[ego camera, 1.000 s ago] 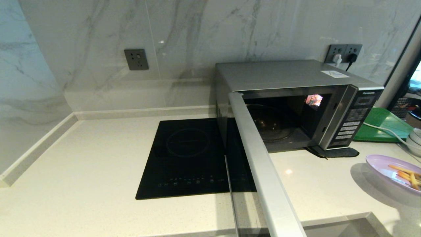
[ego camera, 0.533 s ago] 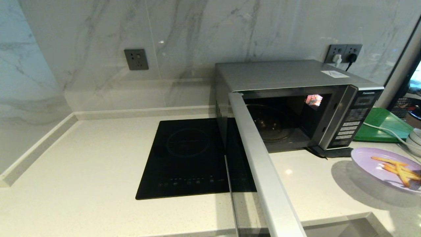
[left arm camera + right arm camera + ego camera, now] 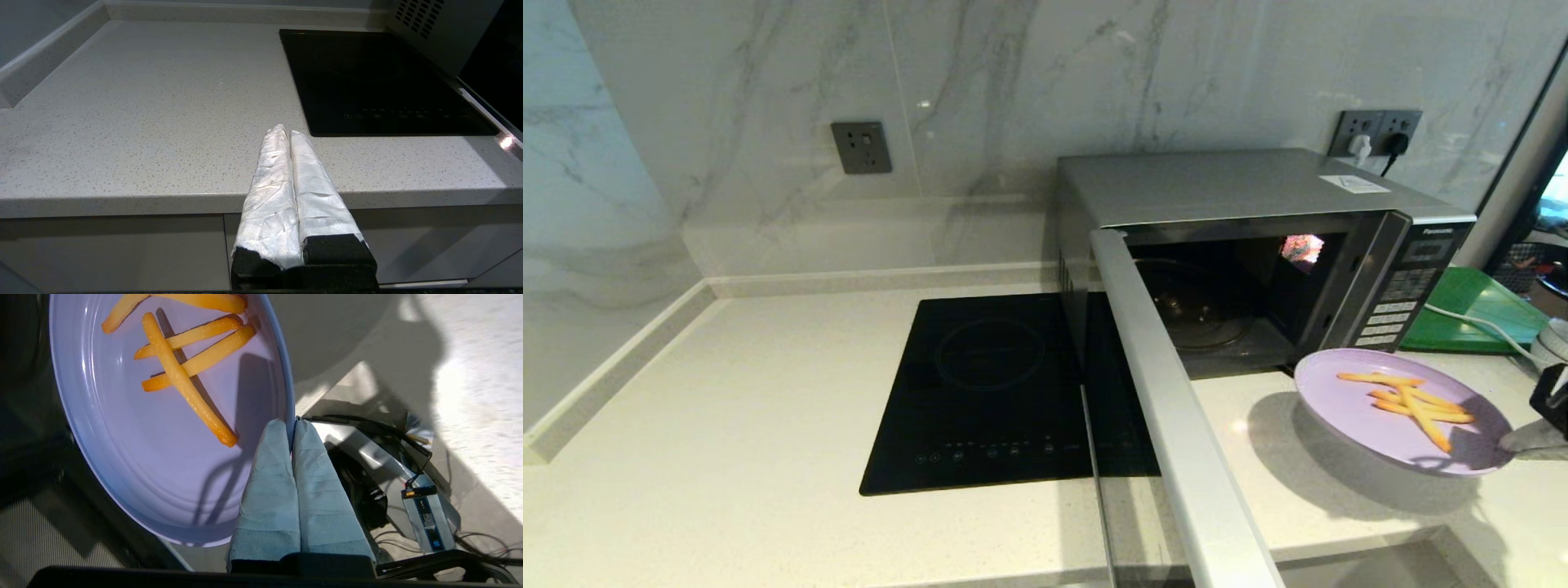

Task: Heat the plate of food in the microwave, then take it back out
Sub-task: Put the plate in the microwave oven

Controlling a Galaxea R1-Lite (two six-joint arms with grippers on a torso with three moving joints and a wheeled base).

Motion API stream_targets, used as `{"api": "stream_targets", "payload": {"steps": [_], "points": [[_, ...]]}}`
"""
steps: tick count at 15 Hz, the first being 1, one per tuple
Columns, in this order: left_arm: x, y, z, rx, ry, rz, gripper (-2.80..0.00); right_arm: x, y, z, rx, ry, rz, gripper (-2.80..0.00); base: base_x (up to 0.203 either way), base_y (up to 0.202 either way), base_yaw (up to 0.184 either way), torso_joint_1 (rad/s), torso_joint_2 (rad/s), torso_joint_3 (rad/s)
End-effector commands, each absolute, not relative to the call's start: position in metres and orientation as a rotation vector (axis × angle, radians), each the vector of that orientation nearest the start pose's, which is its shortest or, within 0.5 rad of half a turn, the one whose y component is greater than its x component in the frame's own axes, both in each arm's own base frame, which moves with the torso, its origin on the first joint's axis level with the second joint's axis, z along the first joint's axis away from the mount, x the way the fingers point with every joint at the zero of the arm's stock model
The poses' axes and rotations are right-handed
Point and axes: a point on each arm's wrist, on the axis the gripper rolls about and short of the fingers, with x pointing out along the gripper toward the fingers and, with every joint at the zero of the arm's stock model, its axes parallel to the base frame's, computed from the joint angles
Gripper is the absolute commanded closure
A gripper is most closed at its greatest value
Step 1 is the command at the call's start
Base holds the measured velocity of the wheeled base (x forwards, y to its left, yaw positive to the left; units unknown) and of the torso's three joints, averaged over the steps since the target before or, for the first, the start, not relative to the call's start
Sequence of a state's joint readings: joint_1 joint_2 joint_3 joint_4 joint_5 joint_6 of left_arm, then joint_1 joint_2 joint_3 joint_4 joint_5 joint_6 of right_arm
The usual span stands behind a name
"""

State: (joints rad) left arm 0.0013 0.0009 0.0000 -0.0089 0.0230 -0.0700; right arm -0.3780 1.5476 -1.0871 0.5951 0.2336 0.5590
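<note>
A: Right hand (image 3: pixel 292 425) pinched tight on the rim of the plate of food (image 3: pixel 1372 420), carried above the bench (image 3: pixel 768 392) before the open microwave (image 3: pixel 1241 245).
B: Risk: edge grip lets it tilt, fries slide; rim may clip the door (image 3: pixel 1176 425). Left hand (image 3: pixel 289 134) closed, empty, parked.

kitchen | hob (image 3: pixel 1005 392) in stone counter (image 3: pixel 727 408), microwave (image 3: pixel 1241 237), marble wall

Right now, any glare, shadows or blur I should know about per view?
Head view: plate casts a broad shadow on the counter, small glare spot beside the microwave door. Left wrist view: bright glint at the hob edge. Right wrist view: right hand shadows the plate, sunlit counter washed out and soft.
</note>
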Motion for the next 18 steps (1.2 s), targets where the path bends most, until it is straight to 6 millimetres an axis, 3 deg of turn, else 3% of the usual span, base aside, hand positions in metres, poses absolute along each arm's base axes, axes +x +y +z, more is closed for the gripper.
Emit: {"api": "stream_targets", "payload": {"steps": [1,5,10,15,18], "points": [[-0.023,0.000,0.076,-0.071,-0.009,0.024,0.00,0.219,-0.053,0.206,0.789,0.981,-0.317,0.00,0.000,0.000,0.000,0.000,0.00,0.000],[-0.023,0.000,0.076,-0.071,-0.009,0.024,0.00,0.229,-0.012,0.215,0.741,1.008,-0.178,0.00,0.000,0.000,0.000,0.000,0.00,0.000],[-0.023,0.000,0.076,-0.071,-0.009,0.024,0.00,0.272,0.023,0.216,0.701,1.009,-0.187,0.00,0.000,0.000,0.000,0.000,0.00,0.000],[-0.023,0.000,0.076,-0.071,-0.009,0.024,0.00,0.322,0.036,0.190,0.699,0.948,-0.266,0.00,0.000,0.000,0.000,0.000,0.00,0.000],[-0.023,0.000,0.076,-0.071,-0.009,0.024,0.00,0.347,0.040,0.192,0.736,0.881,-0.319,0.00,0.000,0.000,0.000,0.000,0.00,0.000]]}}
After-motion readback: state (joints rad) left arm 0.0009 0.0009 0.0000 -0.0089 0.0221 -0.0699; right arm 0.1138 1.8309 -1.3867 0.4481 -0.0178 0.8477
